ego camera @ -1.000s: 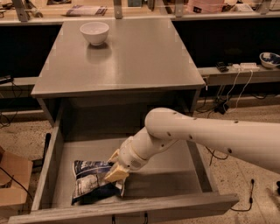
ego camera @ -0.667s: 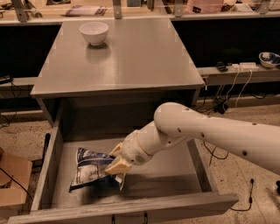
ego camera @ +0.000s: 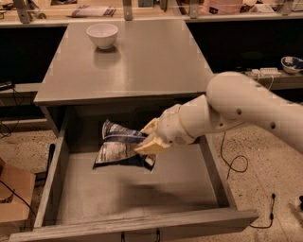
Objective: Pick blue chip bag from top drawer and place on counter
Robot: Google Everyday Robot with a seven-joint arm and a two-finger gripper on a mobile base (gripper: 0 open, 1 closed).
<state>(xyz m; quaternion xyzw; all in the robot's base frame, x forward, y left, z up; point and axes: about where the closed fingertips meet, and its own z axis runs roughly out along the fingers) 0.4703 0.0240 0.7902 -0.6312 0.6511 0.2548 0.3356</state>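
Note:
The blue chip bag [ego camera: 118,145] hangs in the air above the open top drawer [ego camera: 128,194], crinkled, with its white label panel facing me. My gripper [ego camera: 149,137] is shut on the bag's right edge, with tan fingers [ego camera: 150,146] pinching it. The white arm reaches in from the right. The bag is clear of the drawer floor and sits just below the front edge of the counter [ego camera: 142,61]. The drawer floor below holds nothing else that I can see.
A white bowl [ego camera: 102,34] stands at the back left of the counter. A long cluttered shelf with metal posts [ego camera: 142,12] runs behind. A cardboard box [ego camera: 12,196] and cables lie on the floor at left. Another cable [ego camera: 236,165] trails on the floor at right.
My gripper has lifted the bag off the drawer floor and carried it up and toward the back, with the arm rising along with it.

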